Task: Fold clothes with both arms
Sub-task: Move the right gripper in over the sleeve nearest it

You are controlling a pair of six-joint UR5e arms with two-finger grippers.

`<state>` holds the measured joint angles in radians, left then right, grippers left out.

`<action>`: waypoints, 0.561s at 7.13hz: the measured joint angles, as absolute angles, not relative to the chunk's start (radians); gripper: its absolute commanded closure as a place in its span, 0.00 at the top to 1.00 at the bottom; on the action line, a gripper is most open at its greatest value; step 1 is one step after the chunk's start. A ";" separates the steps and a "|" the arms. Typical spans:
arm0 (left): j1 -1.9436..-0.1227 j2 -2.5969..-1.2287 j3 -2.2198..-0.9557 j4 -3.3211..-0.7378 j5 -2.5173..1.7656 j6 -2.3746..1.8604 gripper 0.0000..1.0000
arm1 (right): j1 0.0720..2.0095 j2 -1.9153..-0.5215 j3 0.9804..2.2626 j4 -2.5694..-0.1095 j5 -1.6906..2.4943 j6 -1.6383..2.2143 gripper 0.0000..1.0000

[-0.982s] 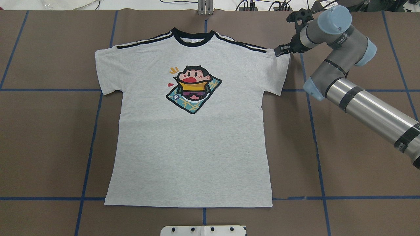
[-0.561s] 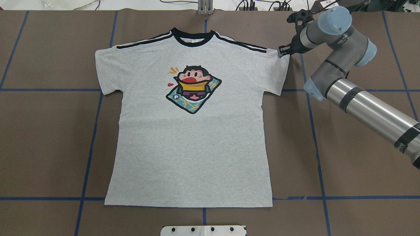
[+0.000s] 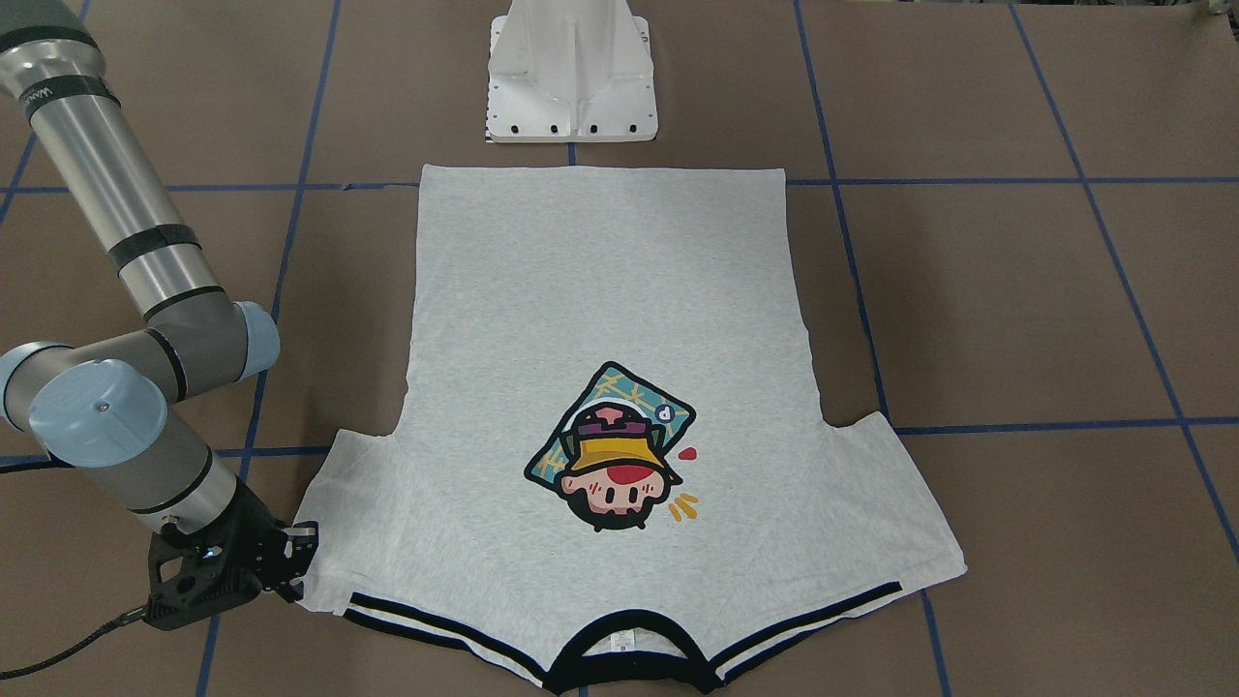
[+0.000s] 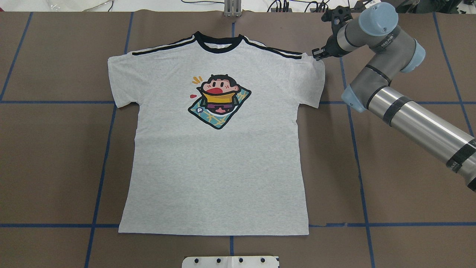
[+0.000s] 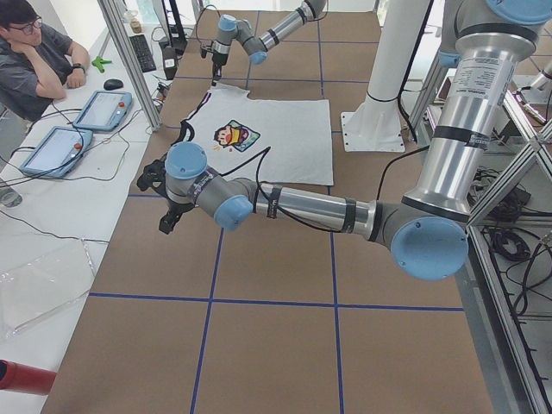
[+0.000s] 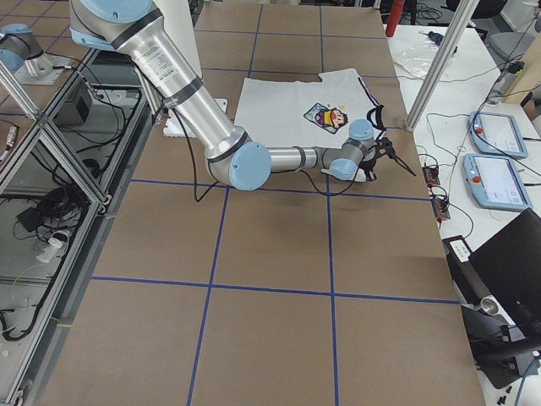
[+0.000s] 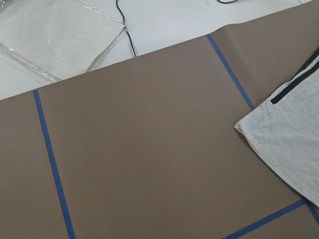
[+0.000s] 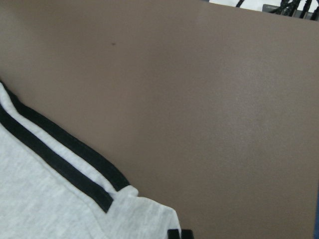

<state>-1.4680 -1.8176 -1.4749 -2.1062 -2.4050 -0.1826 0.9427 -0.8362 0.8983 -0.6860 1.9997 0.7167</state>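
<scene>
The grey T-shirt lies flat and face up on the brown table, with its black collar at the far edge and the cartoon print on the chest. My right gripper is at the top outer corner of the shirt's right-hand sleeve and looks shut on that corner. The corner is slightly bunched; this also shows in the front-facing view. The right wrist view shows the striped sleeve edge. My left gripper hangs over bare table left of the shirt; I cannot tell if it is open. The left wrist view shows the other sleeve.
The white pedestal base stands at the shirt's hem side. Blue tape lines grid the table. A side table beyond the far edge holds pendant tablets, cables and plastic sheets. An operator sits there.
My right gripper has shifted slightly toward the shirt's middle at the sleeve corner. The sleeve's outer edge has drawn a little inward and bunched.
</scene>
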 measured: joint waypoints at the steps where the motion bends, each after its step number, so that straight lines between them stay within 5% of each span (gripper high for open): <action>1: -1.469 -1.817 -1.475 -2.106 -2.405 -0.183 1.00 | 0.944 -0.836 0.939 -0.686 2.031 0.738 0.00; 4: -1.473 -1.811 -1.476 -2.107 -2.406 -0.182 1.00 | 0.938 -0.789 1.025 -0.737 2.086 0.795 0.00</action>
